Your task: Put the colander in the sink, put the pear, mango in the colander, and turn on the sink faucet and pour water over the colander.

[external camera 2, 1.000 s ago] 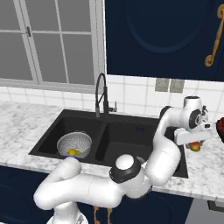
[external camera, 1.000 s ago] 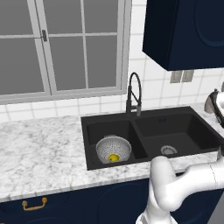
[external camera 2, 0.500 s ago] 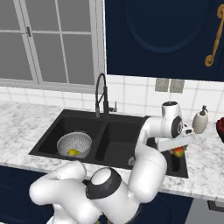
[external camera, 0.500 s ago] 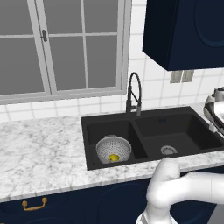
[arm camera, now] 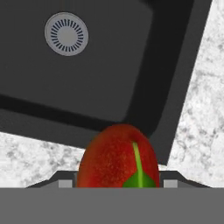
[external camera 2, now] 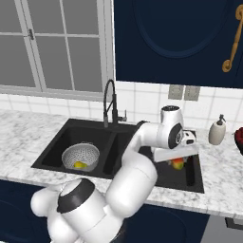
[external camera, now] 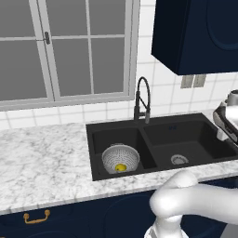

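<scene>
The silver colander (external camera: 120, 157) sits in the left basin of the black sink (external camera: 186, 137), with the yellow pear (external camera: 121, 167) lying inside it. In the right base view the colander (external camera 2: 80, 156) and pear (external camera 2: 78, 165) show again. My gripper (external camera 2: 176, 160) is shut on the red-and-green mango (external camera 2: 177, 164) and hangs over the sink's right basin, near its right rim. The hand view has the mango (arm camera: 118, 159) between the fingers, above the basin's edge, with the drain (arm camera: 66, 33) farther off. The black gooseneck sink faucet (external camera: 142, 98) stands behind the divider; no water runs.
A beige soap dispenser (external camera 2: 217, 132) and a dark red thing (external camera 2: 238, 140) stand on the marble counter right of the sink. Dark blue wall cabinets (external camera 2: 180, 38) hang overhead. A broad marble counter (external camera: 46, 158) lies left of the sink.
The arm has swung left from over the right counter to above the sink's right basin, carrying the mango. Colander and pear have not moved.
</scene>
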Controlling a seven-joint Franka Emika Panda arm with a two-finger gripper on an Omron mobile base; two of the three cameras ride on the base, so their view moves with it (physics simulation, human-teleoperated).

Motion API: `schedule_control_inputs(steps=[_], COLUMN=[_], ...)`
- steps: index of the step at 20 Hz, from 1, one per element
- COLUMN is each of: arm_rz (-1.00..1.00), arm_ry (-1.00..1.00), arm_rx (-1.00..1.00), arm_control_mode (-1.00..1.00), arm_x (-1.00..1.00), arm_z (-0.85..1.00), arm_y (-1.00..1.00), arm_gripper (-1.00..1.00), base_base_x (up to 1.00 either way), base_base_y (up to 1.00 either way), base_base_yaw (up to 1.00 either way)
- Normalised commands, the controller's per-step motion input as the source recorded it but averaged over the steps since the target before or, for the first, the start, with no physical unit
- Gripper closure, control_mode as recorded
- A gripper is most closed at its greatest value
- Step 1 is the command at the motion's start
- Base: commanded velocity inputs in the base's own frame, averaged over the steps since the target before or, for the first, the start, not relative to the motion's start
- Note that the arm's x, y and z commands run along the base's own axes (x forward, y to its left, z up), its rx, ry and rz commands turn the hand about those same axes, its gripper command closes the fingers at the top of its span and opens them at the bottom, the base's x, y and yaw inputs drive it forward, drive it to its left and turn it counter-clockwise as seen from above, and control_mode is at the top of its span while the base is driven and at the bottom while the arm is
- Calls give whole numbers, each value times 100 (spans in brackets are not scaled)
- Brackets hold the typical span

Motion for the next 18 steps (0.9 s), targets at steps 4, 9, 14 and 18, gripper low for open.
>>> schedule_control_inputs(steps=[4, 9, 14, 18], arm_rz=[-5, -16, -23, -19], arm_ry=[-20, -13, -8, 0], arm_rx=[-2, 0, 0, 0], arm_control_mode=[-100, -100, -100, -100], arm_x=[-23, -9, 0, 5], arm_z=[11, 9, 10, 12], arm_y=[92, 96, 99, 100], arm_gripper=[100, 100, 100, 100], base_base_x=[0, 0, 0, 0], base_base_y=[0, 0, 0, 0], base_base_yaw=[0, 0, 0, 0])
